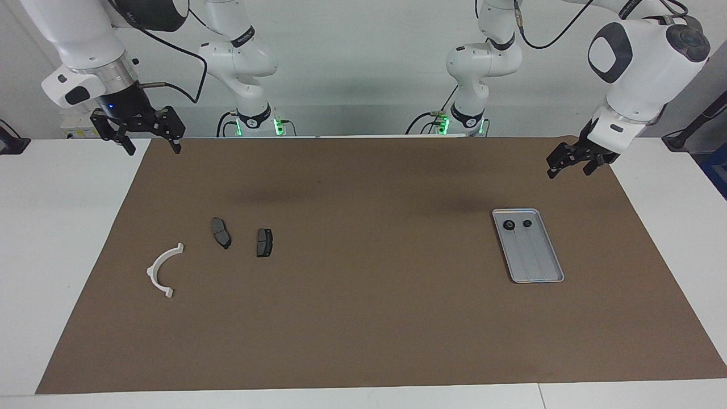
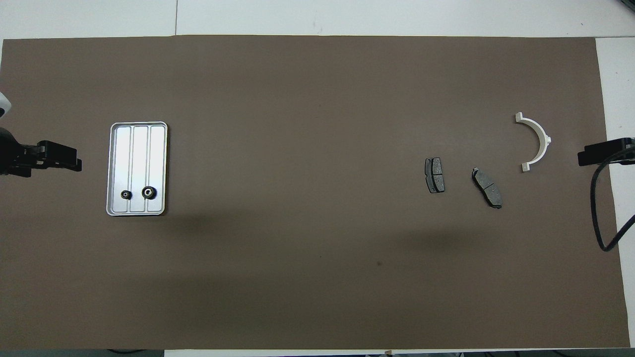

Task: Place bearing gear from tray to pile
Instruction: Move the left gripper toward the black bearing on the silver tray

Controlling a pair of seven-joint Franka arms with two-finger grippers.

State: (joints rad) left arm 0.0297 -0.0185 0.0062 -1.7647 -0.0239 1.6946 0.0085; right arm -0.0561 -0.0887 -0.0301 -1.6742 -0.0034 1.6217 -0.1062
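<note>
The silver-grey ridged tray (image 1: pixel 537 255) (image 2: pixel 139 148) lies on the brown mat toward the left arm's end. Two black bearing gears rest in the tray's end nearer the robots: a larger one (image 1: pixel 509 225) (image 2: pixel 148 192) and a smaller one (image 1: pixel 527 223) (image 2: pixel 126 195). The pile lies toward the right arm's end: a white semicircular bracket (image 1: pixel 152 271) (image 2: pixel 544 139) and two dark brake-pad pieces (image 1: pixel 221 233) (image 2: pixel 487 188), (image 1: pixel 264 242) (image 2: pixel 434 175). My left gripper (image 1: pixel 569 169) (image 2: pixel 74 159) hangs open and empty over the mat's edge beside the tray. My right gripper (image 1: pixel 152 147) (image 2: pixel 583 157) hangs open and empty over the mat's edge by the bracket.
The brown mat (image 1: pixel 363 318) covers most of the white table. A black cable (image 2: pixel 598 218) hangs from the right arm over the mat's edge. Between tray and pile only bare mat shows.
</note>
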